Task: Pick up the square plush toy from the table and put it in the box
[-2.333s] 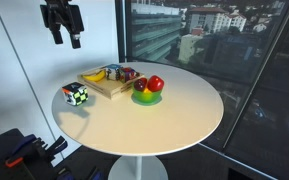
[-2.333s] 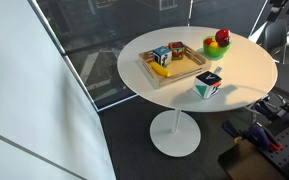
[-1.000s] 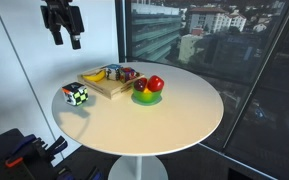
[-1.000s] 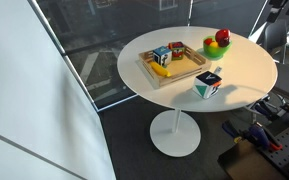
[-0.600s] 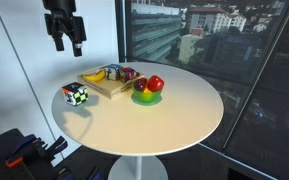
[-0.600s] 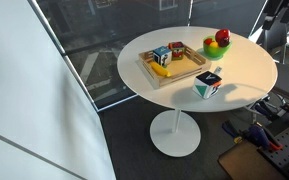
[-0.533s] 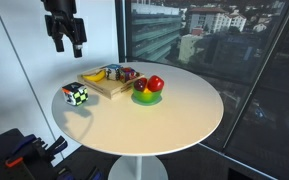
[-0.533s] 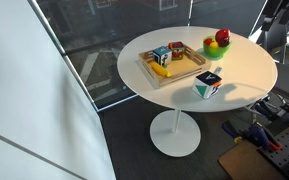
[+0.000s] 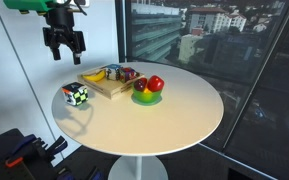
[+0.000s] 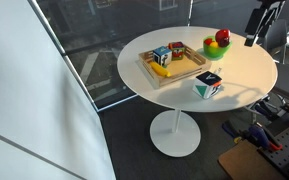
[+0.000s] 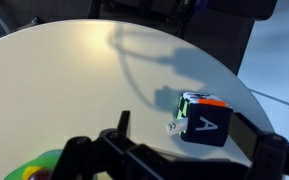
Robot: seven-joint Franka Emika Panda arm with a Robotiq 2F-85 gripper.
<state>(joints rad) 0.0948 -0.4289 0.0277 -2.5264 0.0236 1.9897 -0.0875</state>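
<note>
The square plush toy (image 9: pixel 76 95) is a small patchwork cube of black, white and green, resting on the round white table (image 9: pixel 174 115) near its edge. It also shows in an exterior view (image 10: pixel 208 84) and in the wrist view (image 11: pixel 204 117), where a black face bears a letter A and a white tag sticks out. The box (image 9: pixel 110 84) is a shallow light-wood tray holding a few small toys, also in an exterior view (image 10: pixel 172 64). My gripper (image 9: pixel 63 47) hangs open and empty in the air above the plush toy, also seen in an exterior view (image 10: pixel 257 24).
A round green bowl (image 9: pixel 146 97) with red fruit-like objects (image 10: pixel 220 42) sits beside the box. Dark glass window walls stand behind the table. Equipment is fixed to a raised workbench beside the table (image 10: pixel 269 125).
My gripper has come down and slightly toward the table, closer above the plush toy. The objects on the table have not moved.
</note>
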